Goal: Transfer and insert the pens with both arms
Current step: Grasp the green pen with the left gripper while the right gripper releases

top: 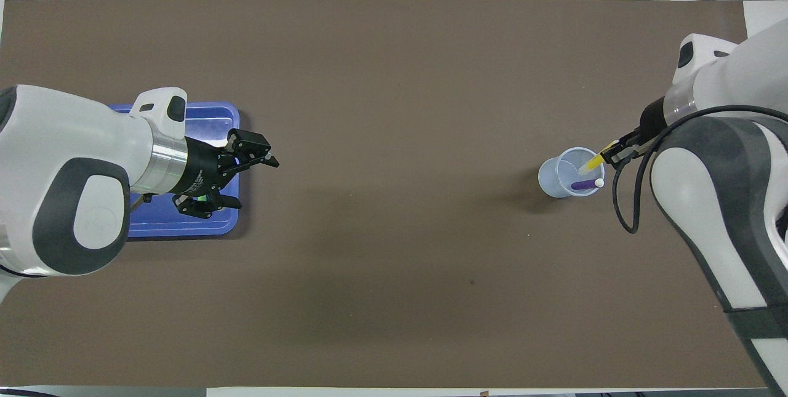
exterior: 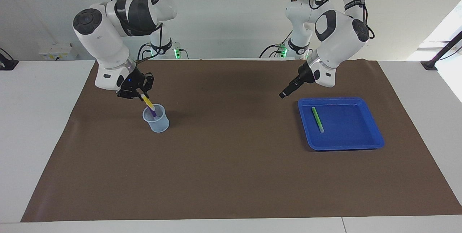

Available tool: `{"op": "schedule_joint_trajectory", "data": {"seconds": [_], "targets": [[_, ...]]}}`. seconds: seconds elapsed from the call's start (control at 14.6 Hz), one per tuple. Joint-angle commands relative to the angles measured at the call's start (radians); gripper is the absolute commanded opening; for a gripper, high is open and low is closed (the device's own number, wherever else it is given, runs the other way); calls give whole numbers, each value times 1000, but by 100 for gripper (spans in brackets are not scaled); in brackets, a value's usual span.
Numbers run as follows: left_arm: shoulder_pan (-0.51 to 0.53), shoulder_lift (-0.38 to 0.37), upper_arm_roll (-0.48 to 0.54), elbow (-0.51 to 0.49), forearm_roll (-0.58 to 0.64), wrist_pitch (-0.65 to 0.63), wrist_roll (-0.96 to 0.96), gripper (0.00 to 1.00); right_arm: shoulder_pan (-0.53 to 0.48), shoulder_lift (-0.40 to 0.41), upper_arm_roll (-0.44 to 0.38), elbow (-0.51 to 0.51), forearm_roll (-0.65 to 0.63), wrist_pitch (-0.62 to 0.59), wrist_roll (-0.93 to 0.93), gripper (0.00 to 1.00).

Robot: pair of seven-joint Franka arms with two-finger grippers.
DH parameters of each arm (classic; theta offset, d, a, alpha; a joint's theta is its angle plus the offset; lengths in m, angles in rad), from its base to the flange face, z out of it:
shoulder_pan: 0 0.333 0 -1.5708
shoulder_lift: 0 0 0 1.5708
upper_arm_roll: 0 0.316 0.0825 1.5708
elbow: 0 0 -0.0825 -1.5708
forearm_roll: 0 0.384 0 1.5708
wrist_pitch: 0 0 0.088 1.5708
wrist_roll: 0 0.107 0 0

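My right gripper (exterior: pixel 140 96) is shut on the upper end of the yellow pen (exterior: pixel 148 103), which is tilted with its lower end inside the clear plastic cup (exterior: pixel 157 121). The purple pen (exterior: pixel 153 113) leans in the same cup. In the overhead view the right gripper (top: pixel 615 152), yellow pen (top: pixel 591 164), purple pen (top: pixel 583 185) and cup (top: pixel 557 178) show toward the right arm's end. The green pen (exterior: pixel 317 119) lies in the blue tray (exterior: pixel 346 128). My left gripper (exterior: pixel 283 95) (top: pixel 251 181) is open and empty, raised over the tray's edge toward the table's middle.
A brown mat (exterior: pixel 231 160) covers the table. The blue tray (top: pixel 212 117) sits toward the left arm's end, partly covered by the left arm in the overhead view. Green lights (exterior: pixel 175 53) show at the bases of my two arms.
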Motion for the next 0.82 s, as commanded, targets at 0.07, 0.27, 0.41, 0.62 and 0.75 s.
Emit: {"op": "schedule_joint_trajectory", "data": {"seconds": [0.07,0.27,0.41,0.62,0.75], "targets": [[57,39,-4,-38,174,39,258,100,-17,-35,13,-85,-26,65,-25,0],[54,95,-6,-39,345,97,374,100,-28,-46,13,-143,-26,140,-25,0],[66,123,-4,-42,379,139,463,100,-17,-47,13,-158,-26,162,-21,0],[93,152,-4,-113,388,295,554,100,-16,-49,13,-207,-26,213,-22,0],[120,190,-4,-119,388,350,611,100,-11,-62,13,-256,-29,283,-25,0]]}}
